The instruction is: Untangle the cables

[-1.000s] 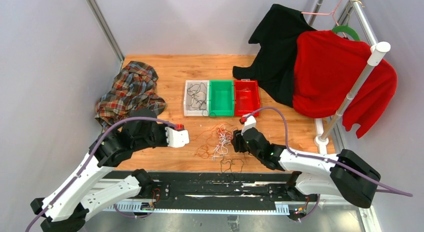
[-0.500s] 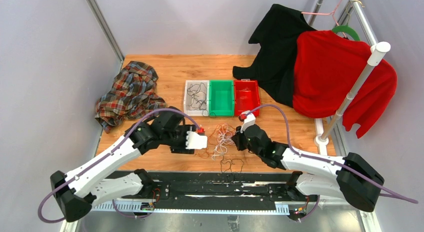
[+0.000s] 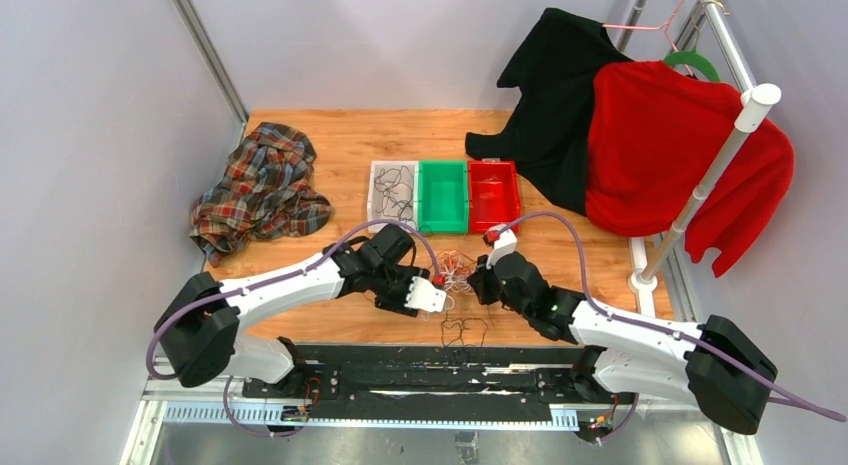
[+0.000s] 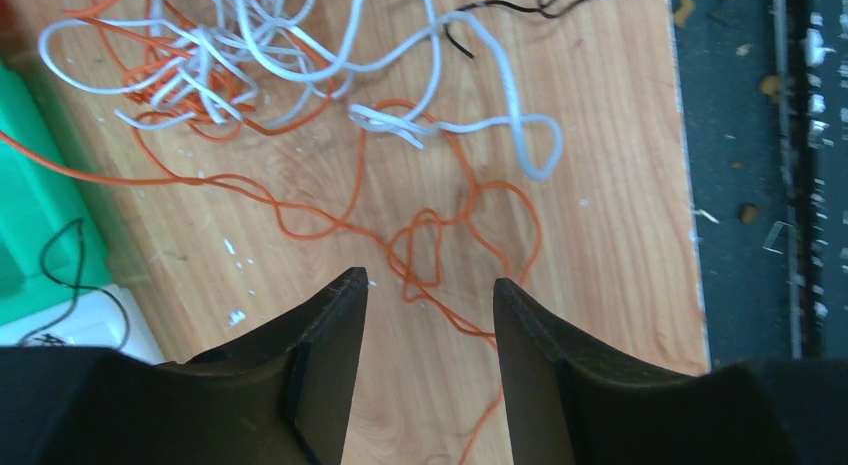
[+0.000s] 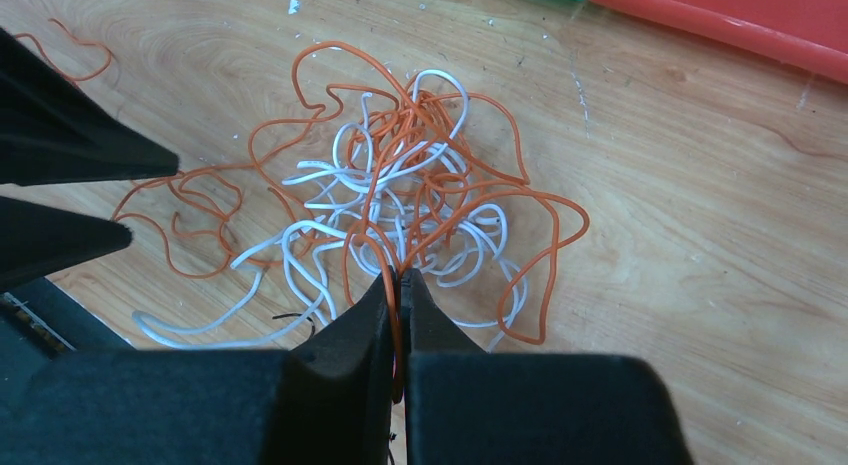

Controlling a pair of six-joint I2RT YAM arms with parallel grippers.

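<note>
Black wires (image 3: 395, 197) lie in the white tray (image 3: 372, 225), but orange and white cables (image 3: 452, 273) sit knotted mid-table; your right gripper (image 5: 401, 285) pinches an orange strand (image 5: 396, 320), left gripper (image 4: 430, 295) half open, empty

The tangled cables (image 5: 420, 205) are orange and white, and one black cable (image 3: 460, 331) is at the table's near edge. The table (image 3: 340, 145) shows pale wood grain. A white bin (image 3: 393, 197), a green bin (image 3: 443, 195) and a red bin (image 3: 494, 193) sit side by side. The shirt (image 3: 260, 185) is brown, blue and red plaid.
</note>
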